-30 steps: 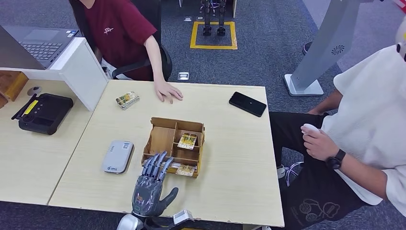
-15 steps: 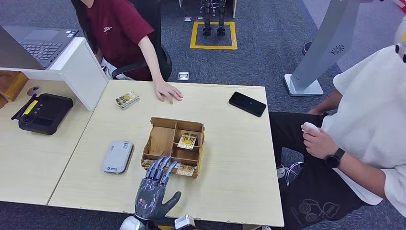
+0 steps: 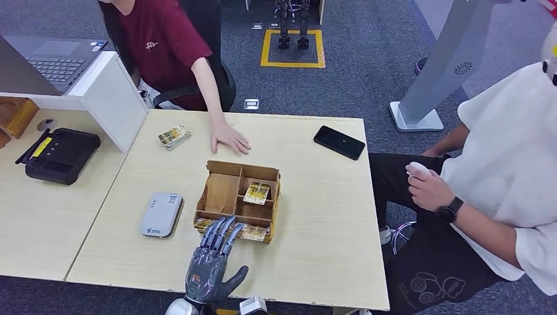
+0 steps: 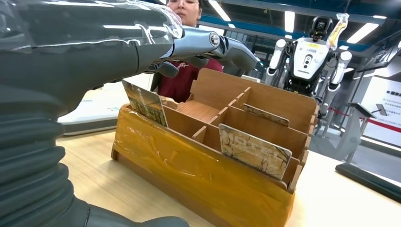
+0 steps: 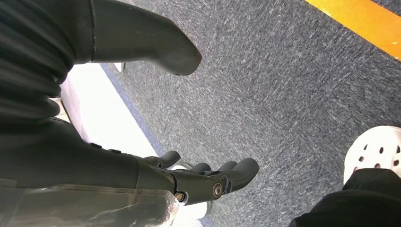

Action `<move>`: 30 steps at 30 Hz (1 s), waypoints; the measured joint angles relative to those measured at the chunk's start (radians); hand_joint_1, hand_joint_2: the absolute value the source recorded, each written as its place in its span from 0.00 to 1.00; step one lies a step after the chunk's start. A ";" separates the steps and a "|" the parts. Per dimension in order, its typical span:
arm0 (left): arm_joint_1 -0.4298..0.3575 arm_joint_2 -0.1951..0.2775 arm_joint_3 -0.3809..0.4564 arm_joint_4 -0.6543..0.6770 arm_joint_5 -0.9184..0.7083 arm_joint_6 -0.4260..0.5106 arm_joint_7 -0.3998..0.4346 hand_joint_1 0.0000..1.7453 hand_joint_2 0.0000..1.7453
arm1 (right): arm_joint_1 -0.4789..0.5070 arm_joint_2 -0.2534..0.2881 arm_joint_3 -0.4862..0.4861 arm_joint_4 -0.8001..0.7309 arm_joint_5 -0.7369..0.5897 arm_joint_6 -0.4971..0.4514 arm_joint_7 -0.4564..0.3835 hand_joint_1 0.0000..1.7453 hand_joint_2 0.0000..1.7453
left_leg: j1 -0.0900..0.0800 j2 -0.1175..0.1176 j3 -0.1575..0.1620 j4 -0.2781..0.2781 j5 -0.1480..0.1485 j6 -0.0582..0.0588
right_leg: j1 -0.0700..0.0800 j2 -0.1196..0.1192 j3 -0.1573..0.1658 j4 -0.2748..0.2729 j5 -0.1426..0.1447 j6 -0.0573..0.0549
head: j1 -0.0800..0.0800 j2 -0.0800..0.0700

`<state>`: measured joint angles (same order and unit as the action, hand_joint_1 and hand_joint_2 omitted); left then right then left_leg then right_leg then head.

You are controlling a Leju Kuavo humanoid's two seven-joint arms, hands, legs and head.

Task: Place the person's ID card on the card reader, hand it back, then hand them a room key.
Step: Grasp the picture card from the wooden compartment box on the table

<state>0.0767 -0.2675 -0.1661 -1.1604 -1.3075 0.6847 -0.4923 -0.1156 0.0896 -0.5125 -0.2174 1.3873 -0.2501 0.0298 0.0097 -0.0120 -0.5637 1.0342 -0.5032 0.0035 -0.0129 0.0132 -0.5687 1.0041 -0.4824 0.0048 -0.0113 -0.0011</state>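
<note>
fingers (image 3: pixel 220 233) of the empty, spread left hand (image 3: pixel 209 264) partly hide the wooden organizer's (image 3: pixel 226 190) front cards.

The card reader (image 3: pixel 161 214) is a flat grey-white slab with rounded corners and a small label, lying on the table just left of and beyond the left hand (image 3: pixel 209 262). The ID card (image 3: pixel 175 137), yellowish and patterned, lies flat far beyond the hand, past the reader. The key box (image 3: pixel 223 189) is an open wooden tray with dividers, straight ahead of the fingers (image 3: pixel 221 234). Room keys stand tilted in its slots: one (image 3: pixel 257 192) in a middle compartment, two in the front row, one (image 4: pixel 144 102) directly under the fingertips, another (image 4: pixel 254 151) further right.
</note>
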 joint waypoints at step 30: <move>-0.017 -0.005 0.018 0.061 0.012 0.000 -0.017 0.00 1.00 | -0.011 0.000 0.023 0.000 0.009 0.016 0.005 0.00 1.00 | 0.000 0.000 0.001 0.000 0.000 0.000 | 0.000 0.000 0.000 0.000 0.000 0.000 | 0.000 0.000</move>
<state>0.0592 -0.2729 -0.1476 -1.0997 -1.2951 0.6848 -0.5093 -0.1262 0.0896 -0.4896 -0.2174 1.3965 -0.2338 0.0351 0.0096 -0.0117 -0.5628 1.0343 -0.5032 0.0035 -0.0129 0.0135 -0.5686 1.0041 -0.4824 0.0048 -0.0114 -0.0011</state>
